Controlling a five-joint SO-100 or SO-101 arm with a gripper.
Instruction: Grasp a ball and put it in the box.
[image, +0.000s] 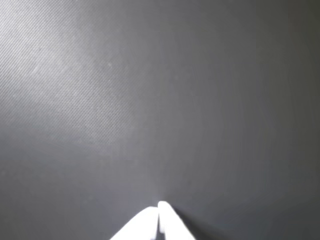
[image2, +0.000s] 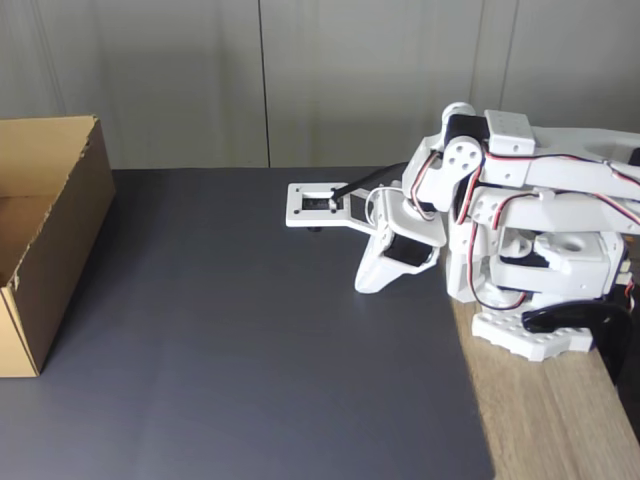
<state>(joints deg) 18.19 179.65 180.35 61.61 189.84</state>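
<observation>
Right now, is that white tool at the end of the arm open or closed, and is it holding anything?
Tool: closed, tips together, holding nothing, above the dark mat.

In the fixed view the dark tabletop (image2: 250, 330) lies open from the folded arm (image2: 500, 230) at right to the box (image2: 45, 240) standing at the left edge.

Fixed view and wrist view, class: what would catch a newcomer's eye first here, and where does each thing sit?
In the fixed view, the white robot arm folded up at the right edge of the dark mat stands out first, its tool pointing down at the mat. Next comes the open brown cardboard box at the far left. In the wrist view, the white fingertips meet at the bottom edge against bare grey mat.
</observation>
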